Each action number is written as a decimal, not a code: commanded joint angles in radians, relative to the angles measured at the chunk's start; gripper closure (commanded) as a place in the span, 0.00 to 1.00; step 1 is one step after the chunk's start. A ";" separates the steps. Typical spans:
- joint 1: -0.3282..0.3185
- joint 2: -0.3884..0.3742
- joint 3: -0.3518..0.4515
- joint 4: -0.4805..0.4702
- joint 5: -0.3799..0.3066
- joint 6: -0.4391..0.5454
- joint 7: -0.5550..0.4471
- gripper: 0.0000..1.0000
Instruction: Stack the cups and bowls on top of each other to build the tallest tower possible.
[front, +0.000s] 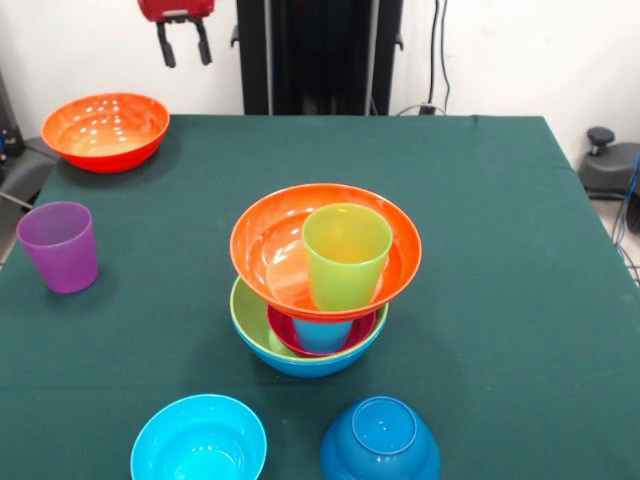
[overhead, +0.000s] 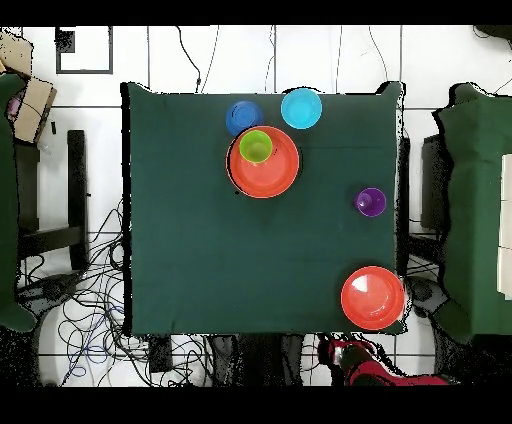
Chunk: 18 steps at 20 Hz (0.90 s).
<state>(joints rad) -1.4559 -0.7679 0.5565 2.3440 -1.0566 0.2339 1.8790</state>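
The green-covered worktop carries everything. Largest on it is the tower, standing upright near the middle and somewhat toward the front edge, its long axis vertical: a large blue bowl at the base, a lime green bowl nested in it, a magenta small bowl inside that with a light blue cup showing in it, then a large orange bowl perched on top, mouth up and tipped slightly toward the front. In that orange bowl stands the lime green cup, mouth up, set off-centre toward the front rim. A second orange bowl sits mouth up at the back left corner, well apart from the tower. At the front edge, a cyan small bowl rests mouth up, and just beside it to the right a dark blue small bowl lies upside down, base facing up. The purple cup stands upright, mouth up, near the left edge. The tool hangs above the back left corner, beyond the worktop's back edge, its two dark fingers pointing down, spread apart and empty.
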 joint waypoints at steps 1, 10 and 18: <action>0.070 -0.004 0.129 -0.136 0.055 0.140 -0.160 0.00; 0.079 -0.023 0.163 -0.152 0.083 0.178 -0.166 0.00; 0.104 0.041 0.104 -0.173 -0.035 0.103 -0.100 0.00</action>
<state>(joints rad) -1.4223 -0.8067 0.6517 2.2587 -0.9978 0.3053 1.8790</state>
